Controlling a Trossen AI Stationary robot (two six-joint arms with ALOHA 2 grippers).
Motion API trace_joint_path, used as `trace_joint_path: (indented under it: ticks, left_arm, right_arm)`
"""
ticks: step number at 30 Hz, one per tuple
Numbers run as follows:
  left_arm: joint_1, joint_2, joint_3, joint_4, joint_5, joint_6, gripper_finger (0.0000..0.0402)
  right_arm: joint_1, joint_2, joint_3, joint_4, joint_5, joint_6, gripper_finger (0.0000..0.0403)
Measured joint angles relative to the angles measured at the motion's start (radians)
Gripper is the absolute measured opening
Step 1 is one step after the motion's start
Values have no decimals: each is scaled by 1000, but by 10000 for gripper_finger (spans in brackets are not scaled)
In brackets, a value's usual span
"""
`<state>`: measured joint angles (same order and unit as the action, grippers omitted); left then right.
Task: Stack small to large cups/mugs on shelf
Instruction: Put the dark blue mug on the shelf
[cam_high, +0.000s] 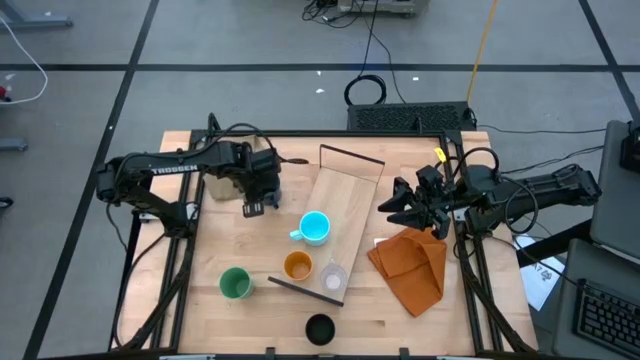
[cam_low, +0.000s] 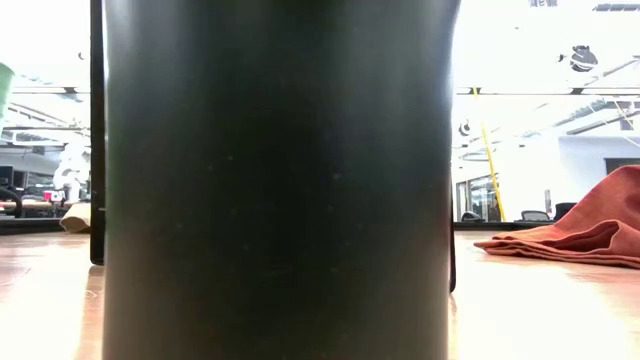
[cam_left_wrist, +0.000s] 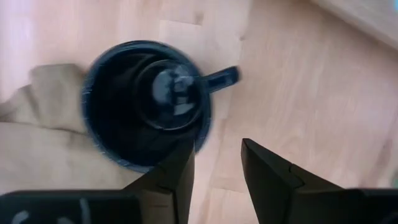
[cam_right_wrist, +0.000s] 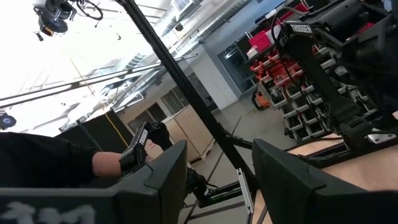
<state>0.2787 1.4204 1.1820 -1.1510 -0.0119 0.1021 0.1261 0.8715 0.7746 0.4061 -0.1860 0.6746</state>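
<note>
A dark navy mug (cam_left_wrist: 146, 102) with a handle stands on the table, partly on a tan cloth (cam_left_wrist: 37, 143). My left gripper (cam_left_wrist: 217, 165) is open above it, one finger over the rim beside the handle. In the high view my left gripper (cam_high: 255, 205) hides the mug. The light-wood shelf (cam_high: 345, 200) lies slantwise at mid-table. On it stand the light-blue mug (cam_high: 315, 228), the orange cup (cam_high: 297, 266) and the clear cup (cam_high: 332, 278). The green cup (cam_high: 235, 283) and the black cup (cam_high: 319, 328) stand on the table. My right gripper (cam_high: 388, 207) is open and empty beside the shelf's right edge. My left gripper comes at the navy mug from above, pointing down. One finger (cam_left_wrist: 180, 168) overlaps the mug's rim (cam_left_wrist: 186, 140) next to the handle; I cannot tell whether it touches.
An orange cloth (cam_high: 410, 265) lies crumpled at the right, below my right gripper. The black cup (cam_low: 280, 180) stands right before the low camera and blocks most of that view. The shelf has thin dark strips at its short ends (cam_high: 350, 155).
</note>
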Motion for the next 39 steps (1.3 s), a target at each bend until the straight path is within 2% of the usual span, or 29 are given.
trace_joint_path:
  ticks: [11,15,26,39]
  left_arm:
    - [3,0,-56,62,35,22,134]
    - [8,0,-58,77,-23,19,134]
    - [42,23,-88,108,71,20,134]
    - [47,89,-92,154,65,45,134]
  right_arm:
    - [0,0,0,-6,0,1,171]
    - [0,0,0,-6,1,19,171]
    - [0,0,0,-7,1,28,171]
    - [0,0,0,-7,1,29,171]
